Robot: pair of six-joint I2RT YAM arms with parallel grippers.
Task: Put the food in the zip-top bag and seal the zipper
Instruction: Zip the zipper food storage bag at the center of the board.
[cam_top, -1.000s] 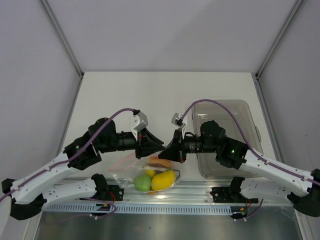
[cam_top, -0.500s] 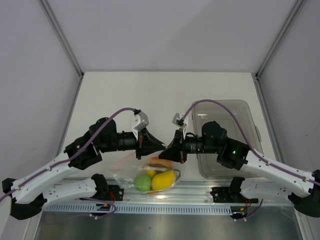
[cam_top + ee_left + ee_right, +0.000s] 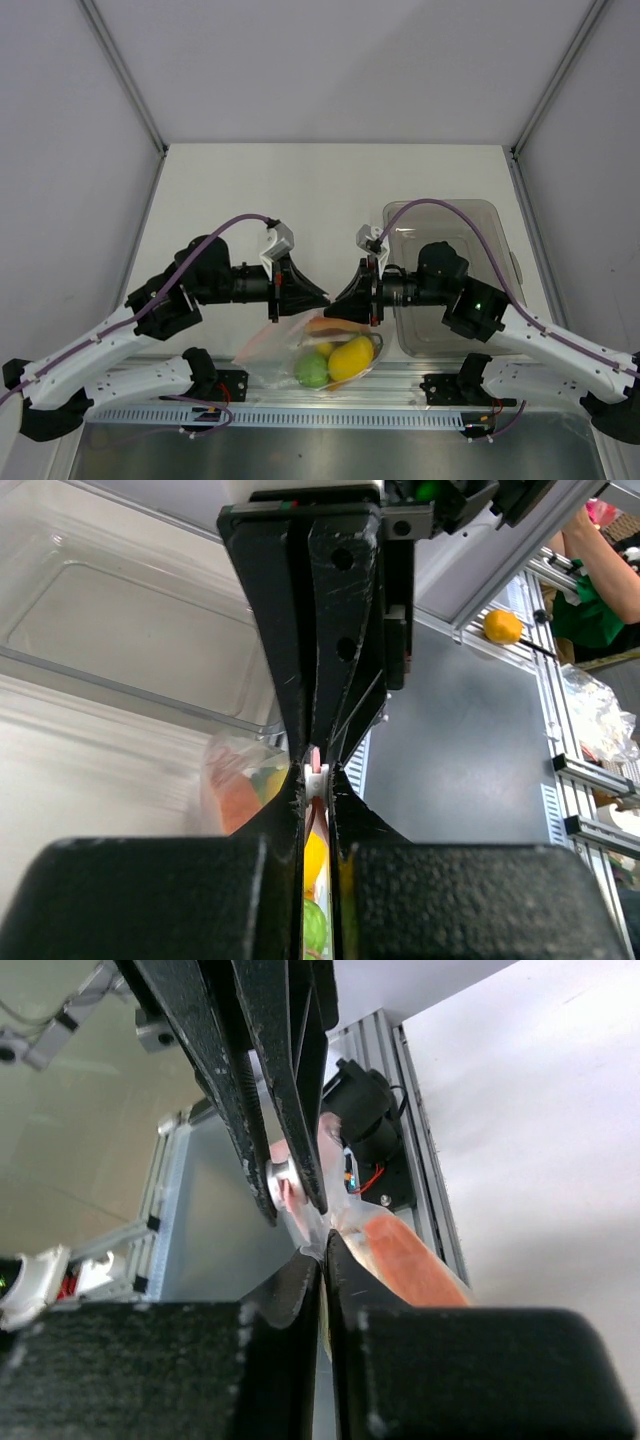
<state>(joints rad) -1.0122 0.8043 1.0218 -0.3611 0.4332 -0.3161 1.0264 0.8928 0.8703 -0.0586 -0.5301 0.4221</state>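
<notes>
Both claws are clamped on the bag's mouth: the left gripper (image 3: 318,296) and right gripper (image 3: 342,302) meet tip to tip at the middle of the top view, jaws together on the plastic, and each wrist view shows its own fingers closed on a thin fold with the other claw's fingers just beyond it. Between them the pink zipper (image 3: 316,765) shows only as a sliver, so how much of it is pressed shut cannot be told. The bag (image 3: 300,345) hangs and trails below the claws, low in the centre of the frame, with a pink edge running off to the lower left. Inside it sit a yellow fruit (image 3: 350,358), a green fruit (image 3: 312,370) touching it on the left, and an orange-red piece (image 3: 335,327) above them near the mouth; other pieces are too hidden to name. Loading looks done, since no loose food shows elsewhere in the top view; what is left, by my reading, is running the pinch along the strip until the whole mouth is shut. A clear bin (image 3: 480,215) stands at centre right on the table (image 3: 300,190), just beside the right arm, and a metal rail (image 3: 400,380) crosses the bottom
</notes>
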